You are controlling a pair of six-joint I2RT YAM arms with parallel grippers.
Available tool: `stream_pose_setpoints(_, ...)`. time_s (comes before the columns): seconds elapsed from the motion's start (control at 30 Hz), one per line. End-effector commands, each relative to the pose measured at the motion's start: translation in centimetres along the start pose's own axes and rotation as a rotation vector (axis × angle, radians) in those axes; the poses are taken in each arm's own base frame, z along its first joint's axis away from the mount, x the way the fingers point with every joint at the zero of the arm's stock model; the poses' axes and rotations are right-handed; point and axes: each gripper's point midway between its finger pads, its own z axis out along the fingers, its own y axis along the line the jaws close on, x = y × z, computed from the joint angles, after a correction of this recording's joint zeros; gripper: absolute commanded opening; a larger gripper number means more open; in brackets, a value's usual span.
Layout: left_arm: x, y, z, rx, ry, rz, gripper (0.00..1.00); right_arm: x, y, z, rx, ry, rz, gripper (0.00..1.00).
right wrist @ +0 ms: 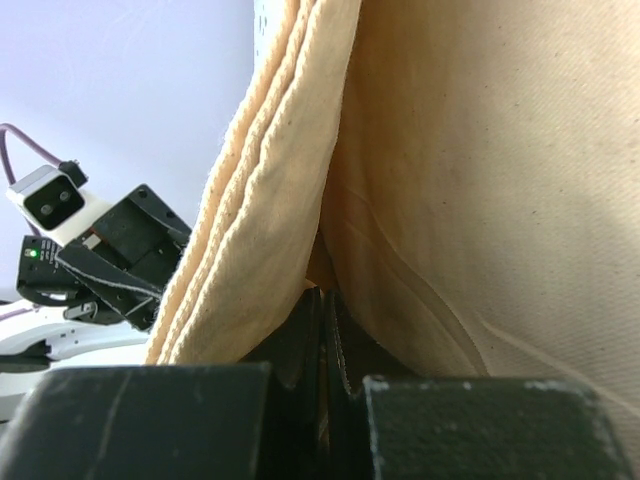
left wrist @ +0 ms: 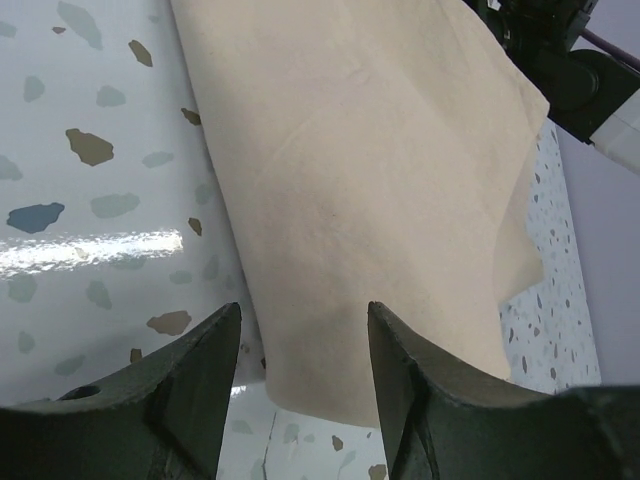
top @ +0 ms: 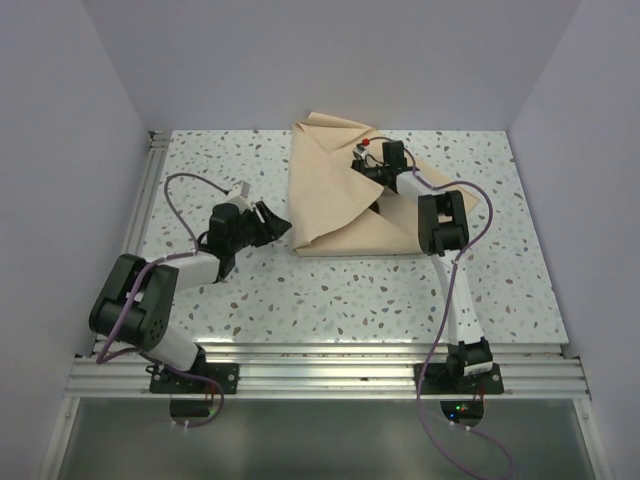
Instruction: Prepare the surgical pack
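The surgical pack shows as a beige wrap sheet (top: pixel 335 205), folded over itself at the back middle of the speckled table (top: pixel 250 290); whatever lies under the folds is hidden. My left gripper (top: pixel 278 222) stands open just off the sheet's left edge. In the left wrist view its fingers straddle the near corner of the wrap sheet (left wrist: pixel 360 180) without touching it, the left gripper (left wrist: pixel 303 320) holding nothing. My right gripper (top: pixel 365 160) is at the sheet's back part, shut on a fold. In the right wrist view the right gripper (right wrist: pixel 323 295) pinches the wrap sheet (right wrist: pixel 480 180), which drapes on both sides.
White walls close in the table on the left, back and right. An aluminium rail (top: pixel 320 375) runs along the near edge by the arm bases. The right arm (left wrist: pixel 575 60) reaches over the sheet; the left arm (right wrist: pixel 100 260) shows beyond the hanging cloth.
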Motion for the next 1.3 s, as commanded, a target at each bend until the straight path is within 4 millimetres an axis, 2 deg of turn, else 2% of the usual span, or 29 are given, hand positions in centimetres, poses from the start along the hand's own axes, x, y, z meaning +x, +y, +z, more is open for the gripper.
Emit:
stream_pose_setpoints(0.0,-0.4,-1.9,0.5,0.124,-0.01,0.001,0.58,1.7,-6.3,0.2,0.092,-0.015,0.09,0.0)
stream_pose_setpoints(0.33,0.3,0.0,1.9,0.05,0.021,0.001,0.57,1.7,-6.4,0.2,0.094,-0.015,0.092,0.0)
stream_pose_setpoints(0.57,2.2,0.3,3.4,0.034,0.074,0.013,0.53,1.7,-6.2,0.2,0.093,-0.014,0.09,0.0)
stream_pose_setpoints(0.77,3.6,-0.7,4.7,-0.012,0.094,0.081,0.52,1.8,-6.4,0.2,0.096,-0.015,0.09,0.0)
stream_pose_setpoints(0.83,3.2,-0.9,4.9,-0.048,0.079,0.126,0.52,1.8,-6.4,0.2,0.097,-0.014,0.093,0.0)
stream_pose_setpoints(0.97,3.6,-1.1,5.1,-0.125,0.082,0.207,0.5,1.8,-6.4,0.2,0.098,-0.014,0.094,0.0)
stream_pose_setpoints(1.07,4.1,-0.7,5.1,-0.166,0.1,0.233,0.36,1.8,-6.4,0.2,0.101,-0.016,0.094,0.0)
stream_pose_setpoints(1.1,4.1,-0.1,5.1,-0.192,0.097,0.234,0.26,1.8,-6.3,0.2,0.102,-0.017,0.094,0.0)
stream_pose_setpoints(1.23,4.4,1.0,4.9,-0.236,0.102,0.229,0.07,1.4,-5.8,0.0,0.108,-0.029,0.083,0.0)
stream_pose_setpoints(1.27,4.5,1.1,4.8,-0.243,0.106,0.232,0.03,1.2,-5.6,-0.1,0.11,-0.033,0.079,0.03)
